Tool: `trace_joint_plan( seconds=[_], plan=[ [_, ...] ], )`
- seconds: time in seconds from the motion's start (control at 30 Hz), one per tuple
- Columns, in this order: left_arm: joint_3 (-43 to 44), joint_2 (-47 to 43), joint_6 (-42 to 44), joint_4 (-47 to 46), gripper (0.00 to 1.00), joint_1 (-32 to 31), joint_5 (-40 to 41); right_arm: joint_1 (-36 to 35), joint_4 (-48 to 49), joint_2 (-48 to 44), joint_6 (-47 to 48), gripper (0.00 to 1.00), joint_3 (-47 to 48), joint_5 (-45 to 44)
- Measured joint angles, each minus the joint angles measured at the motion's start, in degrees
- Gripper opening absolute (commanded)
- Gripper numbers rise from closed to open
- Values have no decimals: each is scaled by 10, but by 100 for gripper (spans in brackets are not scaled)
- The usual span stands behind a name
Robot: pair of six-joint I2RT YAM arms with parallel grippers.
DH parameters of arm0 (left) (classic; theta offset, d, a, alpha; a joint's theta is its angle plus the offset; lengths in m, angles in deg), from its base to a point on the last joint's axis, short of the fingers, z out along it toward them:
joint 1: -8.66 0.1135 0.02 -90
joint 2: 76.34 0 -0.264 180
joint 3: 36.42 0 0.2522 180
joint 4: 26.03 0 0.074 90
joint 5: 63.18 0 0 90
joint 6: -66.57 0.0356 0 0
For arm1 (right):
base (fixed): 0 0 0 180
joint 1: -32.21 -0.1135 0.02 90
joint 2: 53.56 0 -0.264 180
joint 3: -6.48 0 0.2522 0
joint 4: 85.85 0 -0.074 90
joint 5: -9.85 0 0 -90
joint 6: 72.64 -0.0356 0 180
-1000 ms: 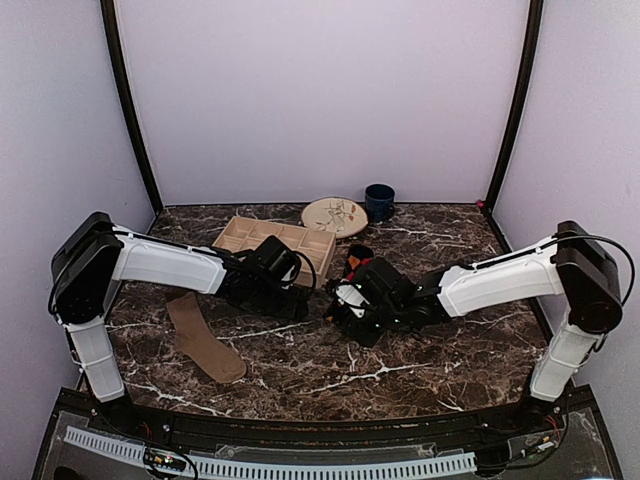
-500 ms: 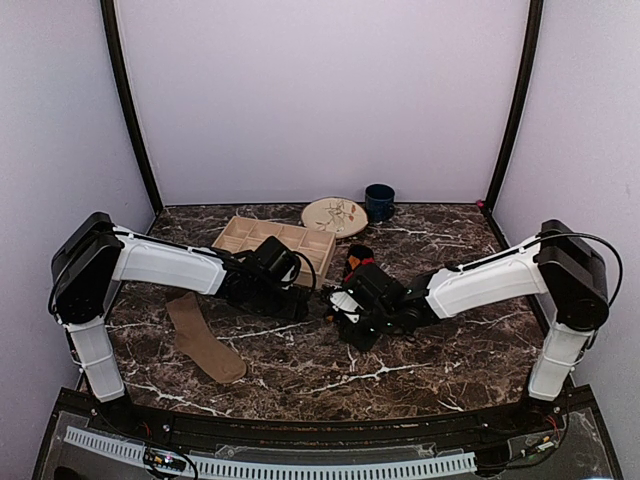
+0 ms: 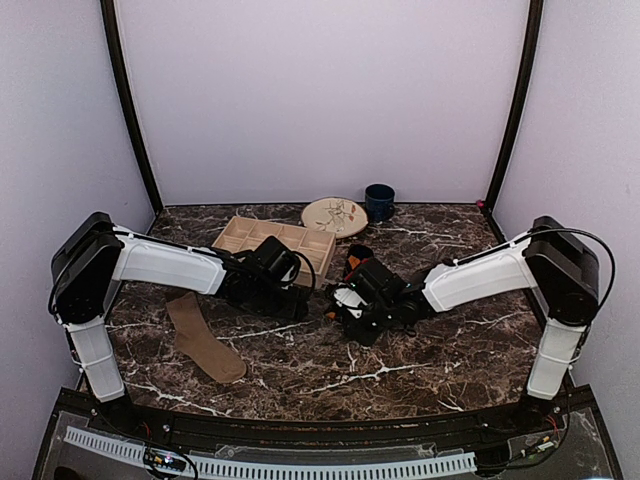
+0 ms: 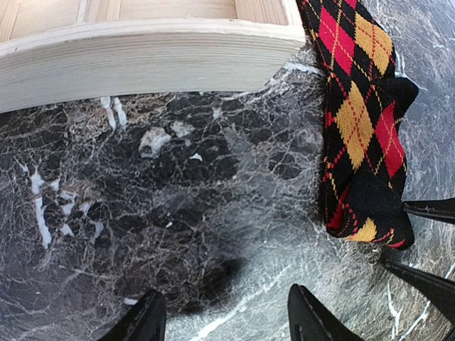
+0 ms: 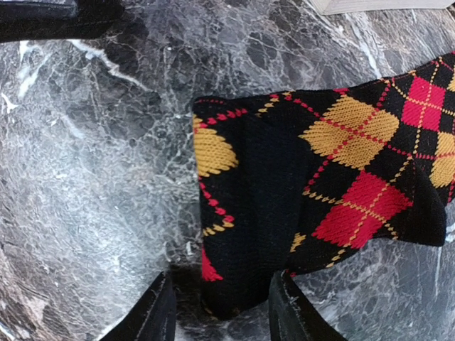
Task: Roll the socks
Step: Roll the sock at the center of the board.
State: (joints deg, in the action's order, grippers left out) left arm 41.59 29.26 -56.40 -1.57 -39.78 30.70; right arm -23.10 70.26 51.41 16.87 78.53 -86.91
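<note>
Two socks lie apart on the marble table (image 4: 106, 177). The black argyle sock (image 5: 306, 185), with red and orange diamonds, is stretched out near the middle and runs up past the corner of the wooden tray (image 4: 142, 50). The tan sock (image 3: 203, 338) lies flat, well off to the front left, with nothing touching it.

The argyle sock's free end looks doubled over on itself. The right gripper (image 5: 222, 284) straddles that end with its jaws partly open. A strip of bare stone shows between one finger and the fabric, so nothing appears clamped.

The left gripper (image 4: 224, 293) hovers low over bare marble just beside the same sock. It is spread wide and holds nothing.

Both socks look like limp, light knitwear that will sag, spring loose from a roll and slide on the polished stone. The best hold is probably across the full thickness of the doubled end, pinched firmly enough to catch both layers. The free arm could press on the leg of the sock so that it cannot skate away as the roll turns.

A plate (image 3: 334, 215) and a dark mug (image 3: 379, 201) stand at the back, well clear of the work.
</note>
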Motion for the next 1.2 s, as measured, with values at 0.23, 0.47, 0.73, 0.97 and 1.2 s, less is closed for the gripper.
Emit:
trace_joint_plan(
  seconds=[0.23, 0.47, 0.73, 0.97, 1.2],
  plan=[
    [0, 0, -2, 0, 61, 4, -1, 15, -2, 9, 5, 17, 10, 24],
    [-6, 0, -2, -9, 61, 7, -6, 25, -1, 19, 5, 9, 24, 43],
    [-17, -1, 6, -19, 62, 10, -15, 29, -7, 31, -9, 7, 46, 78],
    [-33, -18, 19, -30, 62, 10, -17, 68, -44, 51, -52, 7, 100, 195],
    [-41, -25, 30, -45, 62, 10, -30, 105, -94, 105, -90, 7, 172, 328]
  ],
)
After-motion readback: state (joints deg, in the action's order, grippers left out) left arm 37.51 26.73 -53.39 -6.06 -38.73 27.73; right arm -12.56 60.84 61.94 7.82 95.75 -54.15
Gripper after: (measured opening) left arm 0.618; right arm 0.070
